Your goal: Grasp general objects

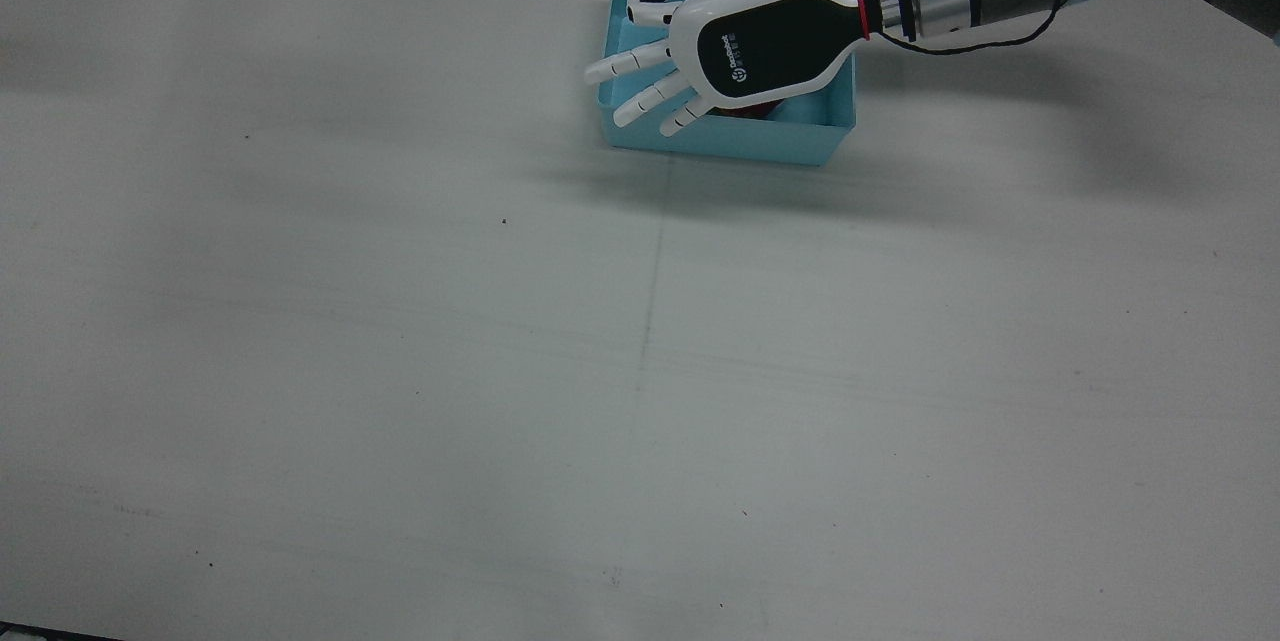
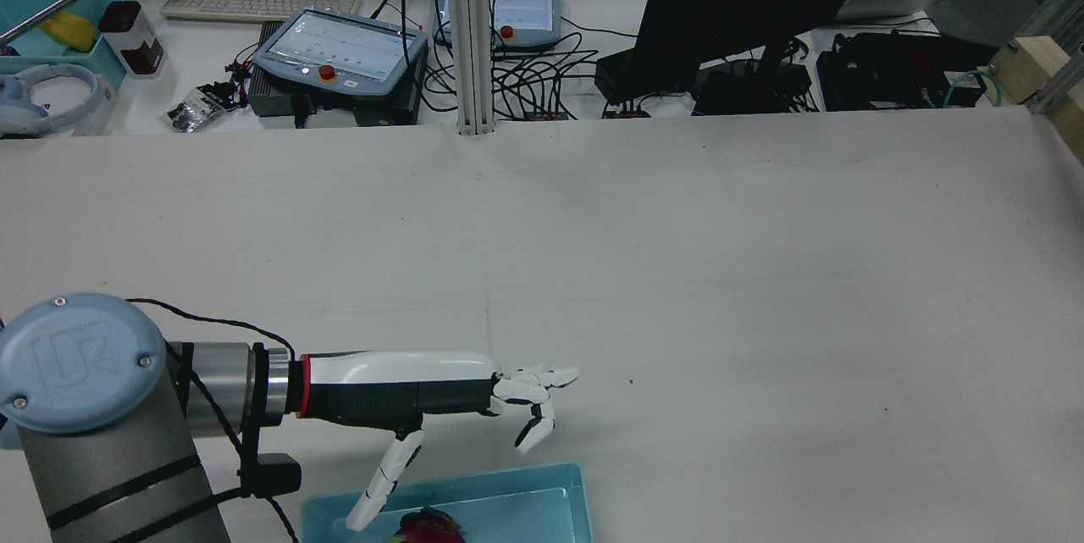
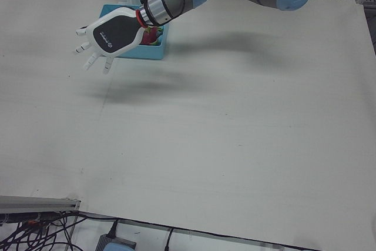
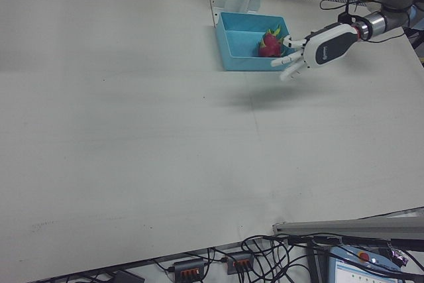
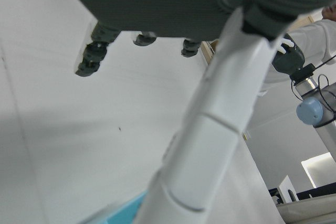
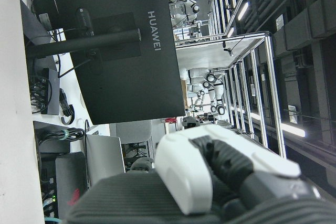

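Above the blue bin [image 1: 820,136] at the table's robot-side edge, the left hand [image 1: 745,46] hovered empty with fingers [image 1: 640,61] spread apart, palm down. Beneath it in the bin lay the dragon fruit [image 4: 270,46]; a good grasp probably meant descending straight, clearing the bin's walls, then curling around the fruit's body

The left hand [image 2: 440,399] hovers, fingers spread, above the blue bin [image 2: 542,501] holding a dragon fruit [image 2: 430,526].
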Robot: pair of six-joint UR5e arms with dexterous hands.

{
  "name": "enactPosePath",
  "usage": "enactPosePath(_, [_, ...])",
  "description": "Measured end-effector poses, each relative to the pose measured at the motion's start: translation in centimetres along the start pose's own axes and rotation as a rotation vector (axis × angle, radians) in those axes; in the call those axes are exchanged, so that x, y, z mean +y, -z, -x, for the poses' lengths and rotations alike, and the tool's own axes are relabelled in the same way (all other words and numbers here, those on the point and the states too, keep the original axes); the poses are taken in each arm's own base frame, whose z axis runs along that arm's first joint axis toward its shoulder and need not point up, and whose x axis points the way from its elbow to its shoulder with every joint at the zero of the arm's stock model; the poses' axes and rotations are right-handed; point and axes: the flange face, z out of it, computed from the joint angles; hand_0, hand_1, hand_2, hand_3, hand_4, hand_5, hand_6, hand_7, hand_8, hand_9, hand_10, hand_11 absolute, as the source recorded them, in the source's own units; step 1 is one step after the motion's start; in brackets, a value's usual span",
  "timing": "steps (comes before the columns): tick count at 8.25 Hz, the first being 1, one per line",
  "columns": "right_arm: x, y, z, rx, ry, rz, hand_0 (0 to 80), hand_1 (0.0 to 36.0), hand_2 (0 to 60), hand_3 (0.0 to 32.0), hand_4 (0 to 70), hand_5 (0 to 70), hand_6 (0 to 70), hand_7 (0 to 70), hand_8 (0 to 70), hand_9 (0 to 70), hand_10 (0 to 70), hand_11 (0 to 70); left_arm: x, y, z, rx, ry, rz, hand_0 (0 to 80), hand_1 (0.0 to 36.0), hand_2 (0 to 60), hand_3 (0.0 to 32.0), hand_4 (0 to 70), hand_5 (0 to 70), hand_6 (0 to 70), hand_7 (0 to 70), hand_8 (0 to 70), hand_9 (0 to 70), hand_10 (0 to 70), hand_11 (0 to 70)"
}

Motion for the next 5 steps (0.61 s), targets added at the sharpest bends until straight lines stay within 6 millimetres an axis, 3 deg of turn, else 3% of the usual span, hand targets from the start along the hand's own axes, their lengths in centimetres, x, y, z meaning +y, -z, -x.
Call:
enactPosePath(2, [0.0,0.0,0.0,0.0,0.0,0.001,0.0,0.0,0.0,0.0,0.0,0.0,0.0,0.0,0.0,0.0,0.0,0.0,-9.6,4.5,-3.1,0.084,0.004,-0.158,80.0,18.2,0.0,11.6,14.2,70.0,9.9,24.8,13.6,4.9,7.0,12.2])
enactPosePath(3, [0.1,0.0,0.0,0.0,0.0,0.001,0.0,0.0,0.0,0.0,0.0,0.0,0.0,0.0,0.0,0.0,0.0,0.0,-13.6,7.2,-4.5,0.149,0.013,-0.254,80.0,25.3,0.0,10.0,15.8,70.0,10.0,23.0,7.6,4.5,8.8,15.8])
enactPosePath(4, [0.1,0.0,0.0,0.0,0.0,0.001,0.0,0.0,0.0,0.0,0.0,0.0,0.0,0.0,0.0,0.0,0.0,0.0,-17.2,10.0,-4.4,0.235,0.057,-0.348,80.0,31.3,0.0,11.2,13.5,70.0,7.4,15.2,0.4,1.6,8.0,15.4])
enactPosePath(5, [0.0,0.0,0.0,0.0,0.0,0.001,0.0,0.0,0.0,0.0,0.0,0.0,0.0,0.0,0.0,0.0,0.0,0.0,-20.5,13.1,-3.8,0.314,0.091,-0.443,80.0,28.0,0.0,13.0,12.9,70.0,8.8,16.4,0.7,1.8,6.4,12.8])
